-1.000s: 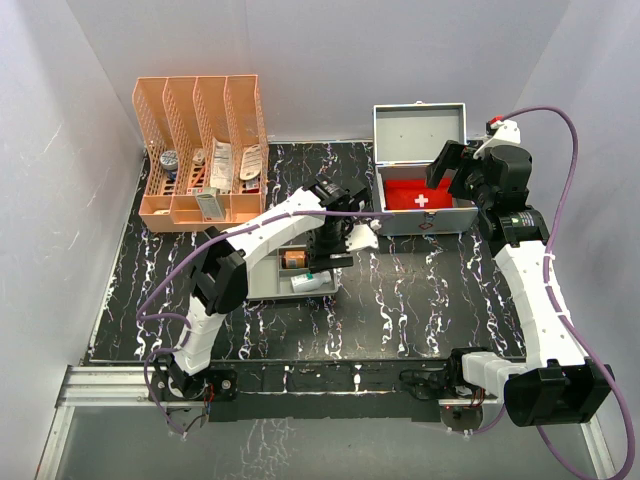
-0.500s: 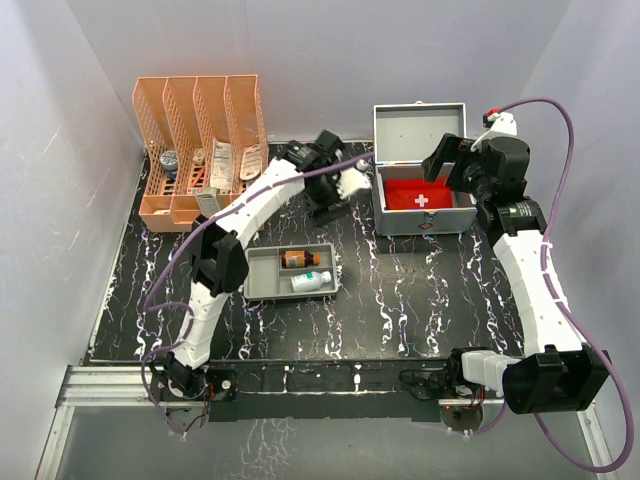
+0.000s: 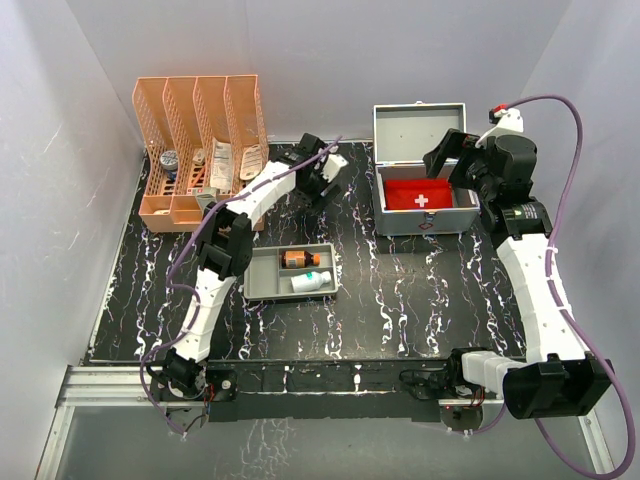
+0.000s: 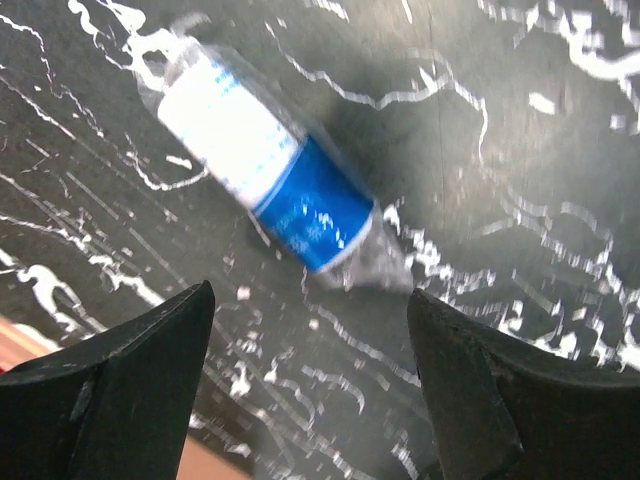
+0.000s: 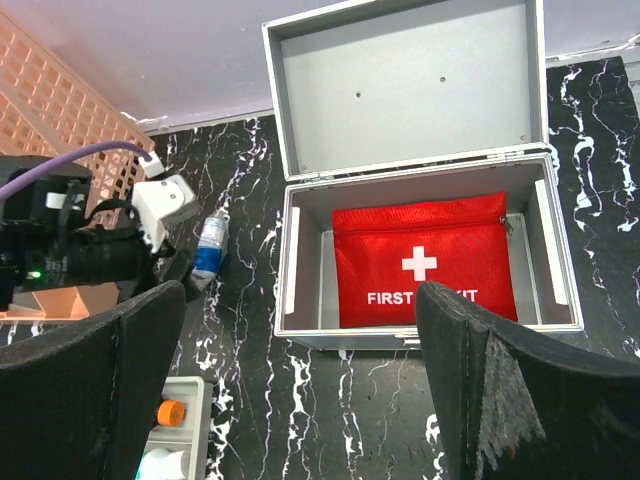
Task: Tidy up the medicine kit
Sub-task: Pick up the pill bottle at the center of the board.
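The medicine kit (image 3: 424, 222) stands at the back right with its lid up (image 5: 405, 90); a red "FIRST AID KIT" pouch (image 5: 420, 262) lies inside it. My right gripper (image 5: 300, 330) hovers open above the kit's front edge (image 3: 452, 160), holding nothing. Left of the kit, a small blue-and-white bottle in clear wrap (image 4: 268, 172) lies on the black table (image 5: 210, 244). My left gripper (image 4: 310, 345) is open just short of it, fingers apart and not touching it (image 3: 322, 178).
An orange mesh file organizer (image 3: 203, 150) with several small items stands at the back left, close to my left arm. A shallow grey tray (image 3: 262, 278) mid-table holds an orange-capped bottle (image 3: 297, 259) and a white bottle (image 3: 312, 283).
My left arm has swung from above the grey tray to the back of the table, between organizer and kit, its jaws widening. The right gripper has shifted slightly up and back.
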